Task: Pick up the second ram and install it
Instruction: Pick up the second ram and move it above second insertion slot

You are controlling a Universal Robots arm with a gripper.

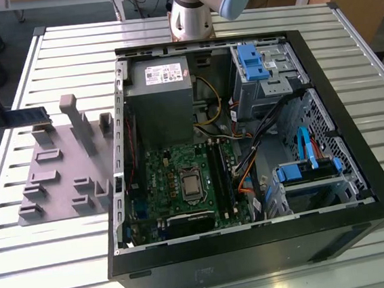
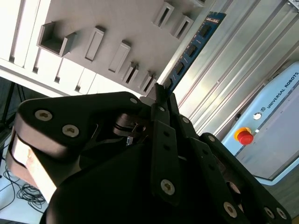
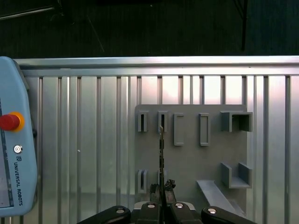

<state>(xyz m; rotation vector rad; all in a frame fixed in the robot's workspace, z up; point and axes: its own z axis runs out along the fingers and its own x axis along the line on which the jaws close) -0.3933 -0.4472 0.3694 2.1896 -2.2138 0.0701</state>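
The black hand [image 2: 161, 93] pinches one end of the second ram [image 1: 26, 118], a thin dark blue-green circuit board, at the exterior view's left, above the grey plastic fixture tray [image 1: 62, 173]. Likely light, rigid, fragile; hold by its edges.

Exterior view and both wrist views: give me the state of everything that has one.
gripper: shut on the second ram
second ram: clamped at one end, held over the fixture tray, not installed
fixture tray: lying flat on the slatted table
computer case: on its side, side panel off, insides exposed
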